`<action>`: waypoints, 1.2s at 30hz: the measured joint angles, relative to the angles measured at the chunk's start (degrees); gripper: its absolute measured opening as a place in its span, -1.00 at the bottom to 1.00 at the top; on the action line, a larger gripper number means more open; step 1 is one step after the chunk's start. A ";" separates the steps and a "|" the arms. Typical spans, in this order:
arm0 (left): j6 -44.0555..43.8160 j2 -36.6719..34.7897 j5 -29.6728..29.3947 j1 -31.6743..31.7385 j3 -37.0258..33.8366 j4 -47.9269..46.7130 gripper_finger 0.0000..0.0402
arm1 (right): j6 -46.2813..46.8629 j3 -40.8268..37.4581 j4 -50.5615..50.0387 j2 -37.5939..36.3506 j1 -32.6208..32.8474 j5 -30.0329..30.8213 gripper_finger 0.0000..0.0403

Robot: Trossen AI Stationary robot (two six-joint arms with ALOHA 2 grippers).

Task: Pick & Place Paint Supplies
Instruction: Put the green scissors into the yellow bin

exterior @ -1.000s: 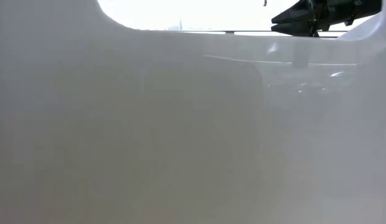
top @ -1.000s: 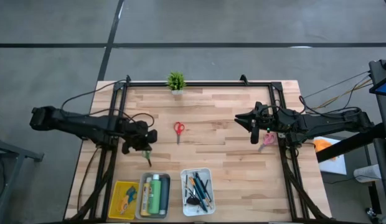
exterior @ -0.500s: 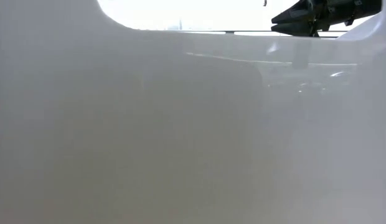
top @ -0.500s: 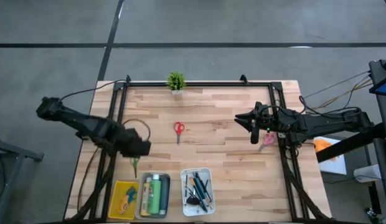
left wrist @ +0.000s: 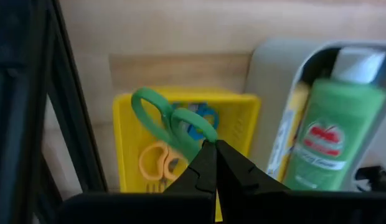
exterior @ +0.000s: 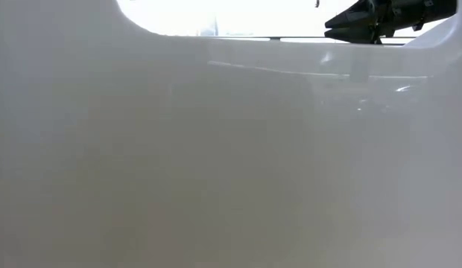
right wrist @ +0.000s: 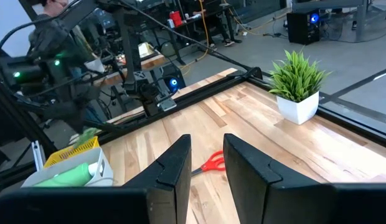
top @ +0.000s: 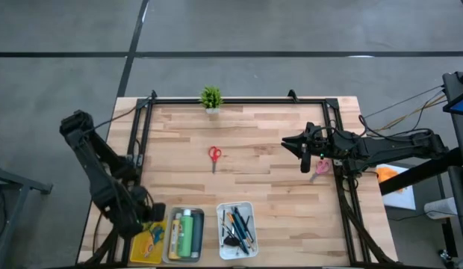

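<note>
The left gripper point(left wrist: 213, 163) hangs over the yellow tray point(left wrist: 243, 118) at the table's near left corner, fingers pinched tight on green-handled scissors point(left wrist: 171, 121); orange and blue scissors already lie in that tray. The right gripper point(top: 305, 153) waits above the table's right side, fingers slightly parted and empty. Red scissors point(top: 214, 156) lie mid-table, pink scissors point(top: 322, 167) just beside the right gripper.

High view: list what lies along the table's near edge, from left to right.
Left gripper over the yellow tray → grey tray with paint bottles → white tray with brushes.
</note>
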 joint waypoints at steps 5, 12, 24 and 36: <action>0.18 4.89 0.42 -1.80 0.00 4.82 -1.00 | 0.00 0.00 0.00 0.00 0.01 0.00 -0.54; 3.20 8.56 4.06 -1.78 0.57 7.02 -1.00 | 0.00 0.01 0.00 0.02 0.02 -0.01 -0.54; 6.32 6.54 2.09 -1.53 0.51 5.24 -1.00 | 0.00 0.01 -0.02 0.02 0.01 0.00 -0.54; 16.48 1.40 -4.32 -1.38 0.45 -5.43 -0.70 | 0.00 0.00 0.00 0.02 0.02 -0.02 -0.54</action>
